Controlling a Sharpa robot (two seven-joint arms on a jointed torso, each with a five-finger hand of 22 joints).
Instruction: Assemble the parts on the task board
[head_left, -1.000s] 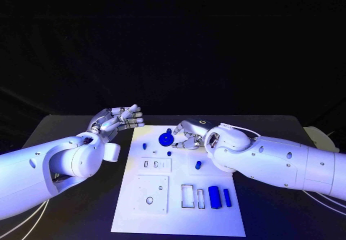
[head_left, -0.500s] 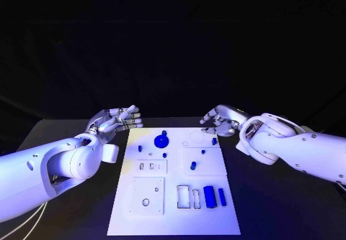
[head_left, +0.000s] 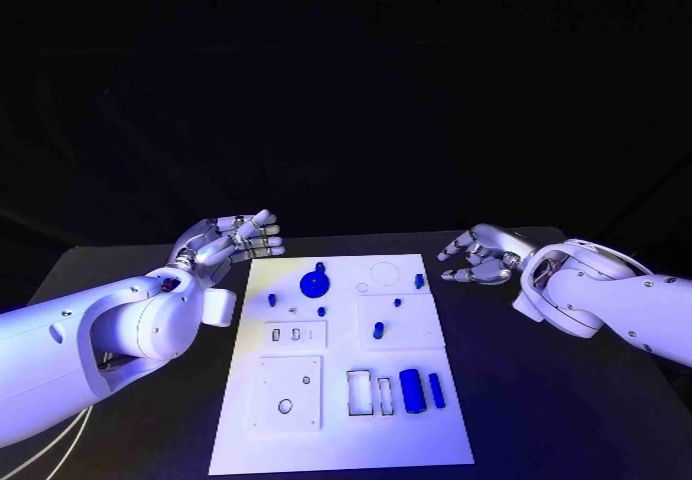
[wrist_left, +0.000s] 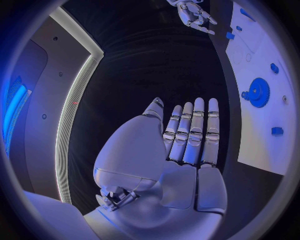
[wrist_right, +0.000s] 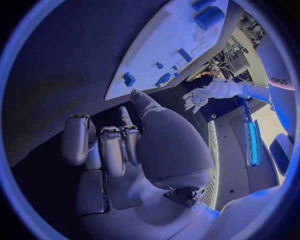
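Nearest me, at the front of the white board (head_left: 340, 440), two blue bars (head_left: 411, 390) lie side by side, just beside two narrow open slots (head_left: 359, 392). To their left sits a square plate (head_left: 291, 391) with a small oval hole. Farther up the middle, a short blue peg (head_left: 378, 329) stands on the board, with a small slotted plate (head_left: 294, 334) off to its left. Beyond that, near the far end, a blue gear (head_left: 315, 283) rests on the board, and small blue pieces are dotted around it, one (head_left: 418, 282) near the far right edge.

My left hand (head_left: 231, 240) hovers over the black table (head_left: 123, 262) just off the board's far left corner, palm flat, fingers straight and close together, holding nothing. My right hand (head_left: 480, 255) hangs over the table beside the board's far right corner, apart from it, fingers curled loosely inward around nothing. From my right wrist, the curled fingers (wrist_right: 106, 145) show bare, with the board's edge beyond them.
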